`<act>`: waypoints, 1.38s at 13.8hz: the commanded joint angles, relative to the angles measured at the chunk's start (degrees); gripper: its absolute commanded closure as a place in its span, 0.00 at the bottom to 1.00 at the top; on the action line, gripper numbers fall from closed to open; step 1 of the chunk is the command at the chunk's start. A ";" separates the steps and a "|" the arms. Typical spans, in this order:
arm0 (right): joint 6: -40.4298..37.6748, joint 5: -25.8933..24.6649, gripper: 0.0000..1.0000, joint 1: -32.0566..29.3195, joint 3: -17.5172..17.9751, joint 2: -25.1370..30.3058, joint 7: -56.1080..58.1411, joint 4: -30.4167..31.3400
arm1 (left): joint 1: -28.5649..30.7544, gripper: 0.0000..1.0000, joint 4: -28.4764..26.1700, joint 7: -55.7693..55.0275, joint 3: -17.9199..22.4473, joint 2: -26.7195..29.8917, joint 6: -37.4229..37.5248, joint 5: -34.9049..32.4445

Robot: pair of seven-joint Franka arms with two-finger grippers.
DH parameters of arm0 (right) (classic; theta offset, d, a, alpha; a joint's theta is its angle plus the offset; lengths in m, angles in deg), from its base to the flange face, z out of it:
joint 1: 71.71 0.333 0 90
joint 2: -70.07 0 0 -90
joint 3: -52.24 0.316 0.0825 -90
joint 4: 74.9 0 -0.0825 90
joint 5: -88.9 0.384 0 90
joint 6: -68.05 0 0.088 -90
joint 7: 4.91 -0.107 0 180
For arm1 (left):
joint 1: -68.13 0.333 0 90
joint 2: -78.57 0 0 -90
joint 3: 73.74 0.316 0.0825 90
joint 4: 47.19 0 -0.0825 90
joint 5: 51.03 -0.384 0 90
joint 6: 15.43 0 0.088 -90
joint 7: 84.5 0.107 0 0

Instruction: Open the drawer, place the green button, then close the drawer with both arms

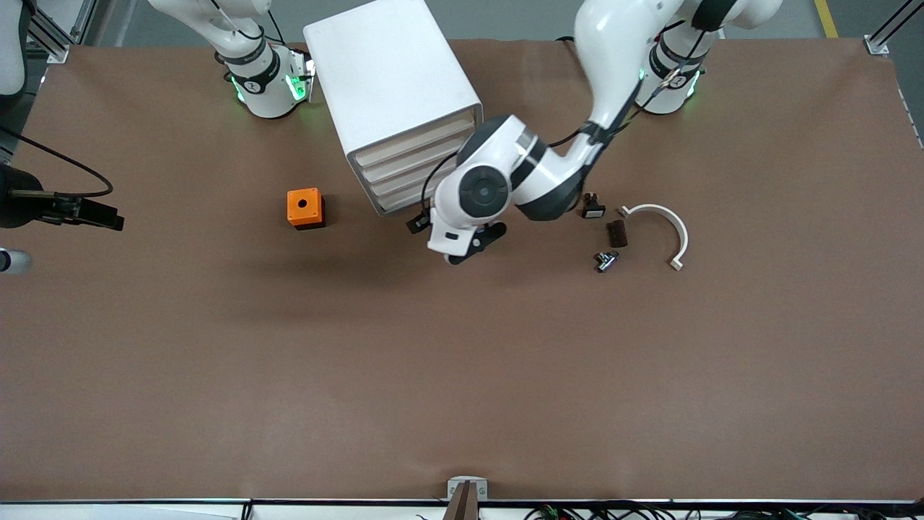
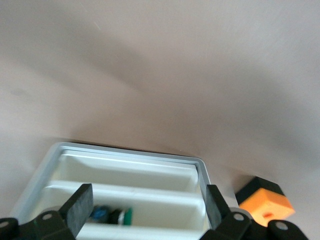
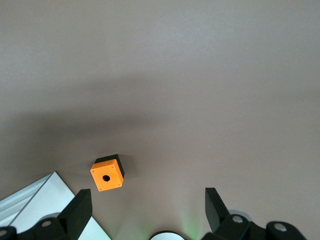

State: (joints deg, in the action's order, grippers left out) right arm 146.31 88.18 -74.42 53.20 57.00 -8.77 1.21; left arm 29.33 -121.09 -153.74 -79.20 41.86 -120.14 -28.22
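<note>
Green-capped tiny push button (image 2: pixel 124 215) lies in the open white tray-like drawer (image 2: pixel 200 172), beneath the empty, wide-spread left gripper (image 2: pixel 145 206); right gripper (image 3: pixel 147 205) likewise spread, empty.

orange cube (image 1: pixel 305 208), white curved bracket (image 1: pixel 663 230)

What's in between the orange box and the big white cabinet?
Nothing, just bare brown table. The front view shows the orange box beside the cabinet, with only an empty strip of tabletop between them.

The left arm (image 1: pixel 498 184) crowded the cabinet's (image 1: pixel 393 94) drawer fronts; bare table (image 1: pixel 462 375) nearer the camera lay open.
</note>
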 commanded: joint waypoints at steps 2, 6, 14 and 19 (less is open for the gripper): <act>-1.09 0.99 0.00 -0.88 0.10 2.26 -0.27 0.08 | 7.57 0.01 -2.48 7.59 -0.07 11.37 12.04 -2.07; 0.31 1.69 0.00 -0.54 0.53 4.27 -0.27 1.57 | 18.29 0.01 -2.74 20.25 -0.25 20.08 23.74 -2.15; 5.59 5.21 0.00 -0.01 0.53 10.08 -2.45 8.78 | 37.63 0.01 -5.80 47.41 -0.33 29.22 34.93 -7.69; 5.77 5.12 0.00 0.69 0.54 11.57 -5.37 10.01 | 43.37 0.01 -18.00 58.51 -0.25 37.83 29.42 -12.77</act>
State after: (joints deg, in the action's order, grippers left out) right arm 150.89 92.56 -73.87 53.82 66.23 -13.03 8.40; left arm 72.53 -130.97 -97.04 -78.76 74.07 -86.21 -38.28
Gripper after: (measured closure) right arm 0.000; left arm 0.004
